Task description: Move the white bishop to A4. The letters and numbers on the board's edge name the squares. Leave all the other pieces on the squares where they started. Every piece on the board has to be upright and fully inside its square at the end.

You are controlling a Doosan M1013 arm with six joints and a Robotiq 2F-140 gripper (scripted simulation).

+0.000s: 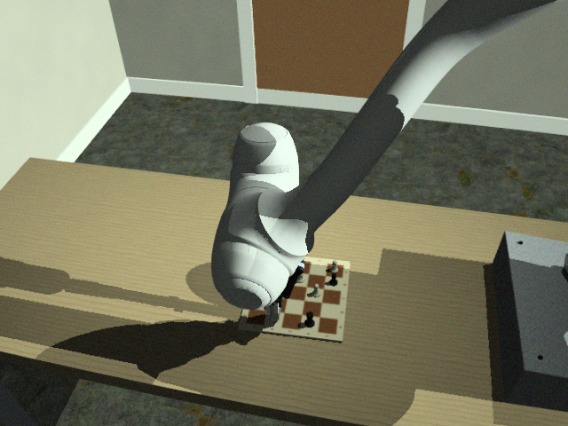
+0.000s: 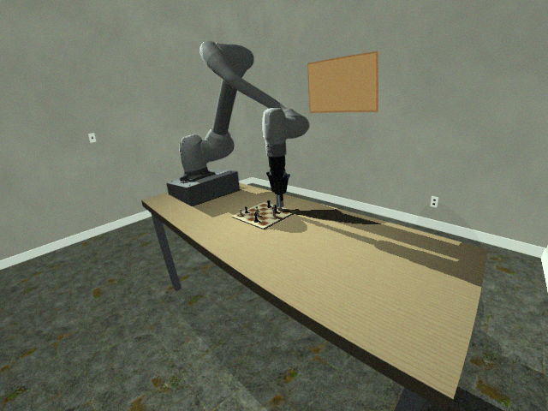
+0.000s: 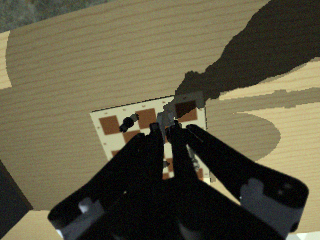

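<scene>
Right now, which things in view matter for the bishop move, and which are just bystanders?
In the job:
- gripper, shut on the white bishop
- chessboard, with the gripper low over its corner

Bystanders:
- black piece near the board's front edge
- white piece mid-board
- black piece and the white piece beside it at the far edge
- grey base block
- table

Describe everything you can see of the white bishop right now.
The white bishop is a small pale grey-white piece, slim, with a rounded top. The end effector is shut on it, the two dark fingers pinching its sides, and it looks roughly upright. It is at a corner of the chessboard, beside a shaded brown corner square. Whether its base touches the board cannot be told. In the top view the arm mostly hides it.
</scene>
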